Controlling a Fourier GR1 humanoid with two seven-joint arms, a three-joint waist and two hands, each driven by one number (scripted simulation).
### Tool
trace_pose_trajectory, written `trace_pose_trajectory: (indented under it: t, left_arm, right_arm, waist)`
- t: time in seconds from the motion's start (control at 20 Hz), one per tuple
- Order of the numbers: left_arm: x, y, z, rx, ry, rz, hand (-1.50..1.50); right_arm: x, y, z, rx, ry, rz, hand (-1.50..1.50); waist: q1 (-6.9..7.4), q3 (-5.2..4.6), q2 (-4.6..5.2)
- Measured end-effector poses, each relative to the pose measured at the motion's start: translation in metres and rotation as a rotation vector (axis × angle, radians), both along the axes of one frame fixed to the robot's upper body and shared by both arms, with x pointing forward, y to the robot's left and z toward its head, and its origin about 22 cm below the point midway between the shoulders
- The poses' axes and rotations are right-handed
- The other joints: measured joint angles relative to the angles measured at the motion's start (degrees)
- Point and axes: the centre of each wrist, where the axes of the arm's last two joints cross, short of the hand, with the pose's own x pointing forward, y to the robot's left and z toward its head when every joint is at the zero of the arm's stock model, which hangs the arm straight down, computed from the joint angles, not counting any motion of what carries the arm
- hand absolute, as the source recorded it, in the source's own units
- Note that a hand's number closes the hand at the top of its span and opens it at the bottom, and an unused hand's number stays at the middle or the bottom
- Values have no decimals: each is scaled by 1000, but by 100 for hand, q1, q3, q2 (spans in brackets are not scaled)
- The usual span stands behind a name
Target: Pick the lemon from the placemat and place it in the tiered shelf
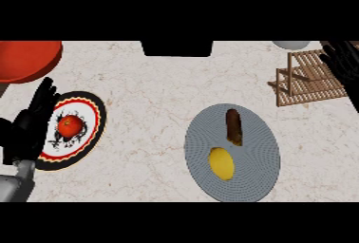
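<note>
lemon (222,163) near on placemat (232,153), long axis near-far; right robot hand (341,59) far-right over tiered shelf (308,78), nearer, fingers relaxed, holding nothing

A cream worktop (154,95) with faint tan marbling. A yellow lemon (222,163) and a dark brown roll (234,126) lie on a grey, finely ribbed placemat (259,156). A red tomato (68,126) sits on a white plate (88,116) with black splashes and a red-and-black rim. The shelf (305,78) is light brown wood. A red bowl (26,59) and a pale grey round thing (291,44) sit at the top. Each robot hand is black: left (32,123), right (344,61).
</note>
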Motion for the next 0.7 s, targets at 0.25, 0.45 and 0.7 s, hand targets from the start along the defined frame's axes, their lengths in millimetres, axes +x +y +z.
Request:
trace_pose_trajectory:
  t: [0.25,0.45,0.7]
  left_arm:
    - [4,-24,-8,11,-17,-93,0]
    - [4,-42,-14,-4,-19,-157,0]
    - [1,-59,-23,-26,-3,-214,0]
  right_arm:
    - [4,30,-23,67,40,11,-150]
    - [0,43,-56,259,109,-66,150]
    - [-24,30,-106,12,71,-386,-150]
  waist:
    - [-69,-23,52]
    - [-238,26,126]
    - [-262,-24,118]
